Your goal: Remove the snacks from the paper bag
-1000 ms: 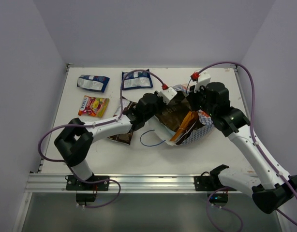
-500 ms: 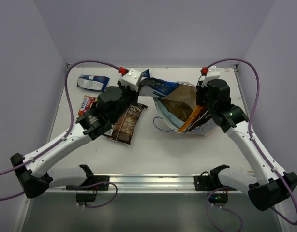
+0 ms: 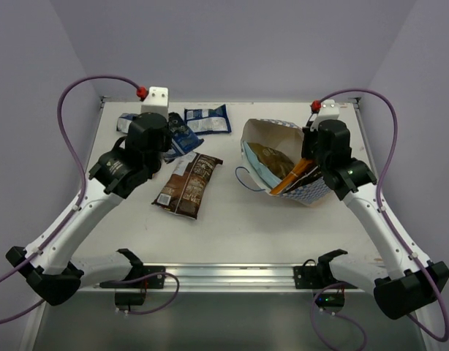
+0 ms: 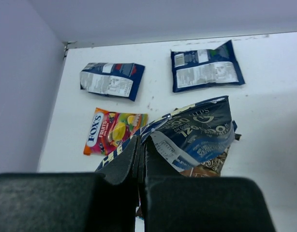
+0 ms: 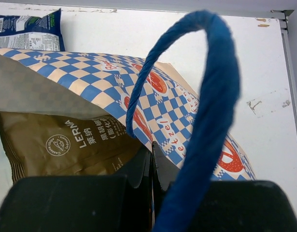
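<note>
The paper bag [image 3: 305, 194] lies tilted at the right of the table with its mouth facing left. My right gripper [image 3: 306, 155] is shut on its rim, next to the blue cord handle [image 5: 211, 96]; the wrist view shows the grip [image 5: 152, 152] on the checkered paper [image 5: 187, 121]. An olive-tan packet [image 5: 66, 142] and an orange packet [image 3: 292, 175] are inside. My left gripper [image 3: 168, 140] is shut on a blue-and-white packet [image 4: 197, 133] and holds it above the table's left side [image 4: 141, 145].
On the table lie a dark brown chip bag [image 3: 186, 185], two blue-and-white packets [image 4: 112, 79] [image 4: 206, 70] at the back, and a red-and-yellow packet [image 4: 114, 130]. Purple walls close the left, back and right sides.
My left gripper has pulled back from the bag's mouth to the left, carrying the blue-and-white packet. My right gripper kept its hold on the bag, which opened up.
</note>
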`<move>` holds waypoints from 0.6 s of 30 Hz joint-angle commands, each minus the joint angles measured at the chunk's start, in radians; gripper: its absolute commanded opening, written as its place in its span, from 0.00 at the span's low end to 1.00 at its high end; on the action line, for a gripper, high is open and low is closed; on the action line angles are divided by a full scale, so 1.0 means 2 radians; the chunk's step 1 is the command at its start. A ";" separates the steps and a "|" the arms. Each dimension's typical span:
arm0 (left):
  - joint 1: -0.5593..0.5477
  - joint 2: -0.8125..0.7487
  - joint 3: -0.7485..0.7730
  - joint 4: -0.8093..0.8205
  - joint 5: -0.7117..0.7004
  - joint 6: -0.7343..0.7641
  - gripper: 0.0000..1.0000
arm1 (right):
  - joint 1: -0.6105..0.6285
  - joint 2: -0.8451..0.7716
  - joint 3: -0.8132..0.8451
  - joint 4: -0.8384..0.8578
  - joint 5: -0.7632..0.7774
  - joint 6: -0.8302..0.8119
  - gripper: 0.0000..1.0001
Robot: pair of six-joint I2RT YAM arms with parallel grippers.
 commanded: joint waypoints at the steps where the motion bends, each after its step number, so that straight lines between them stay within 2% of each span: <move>1: 0.030 0.020 0.017 -0.001 -0.006 -0.016 0.00 | -0.002 -0.009 -0.009 -0.023 0.005 0.005 0.00; 5: 0.064 0.066 0.025 0.037 0.021 -0.005 0.00 | -0.002 -0.009 -0.008 -0.023 -0.013 0.005 0.00; 9: 0.068 0.113 0.041 0.074 0.091 -0.012 0.00 | -0.002 -0.013 -0.010 -0.025 -0.009 0.008 0.00; 15: 0.067 0.181 0.072 0.123 0.193 -0.063 0.00 | -0.003 -0.019 -0.009 -0.026 0.030 0.008 0.00; 18: 0.067 0.204 0.067 0.179 0.246 -0.086 0.00 | -0.005 -0.026 -0.014 -0.026 0.036 0.008 0.00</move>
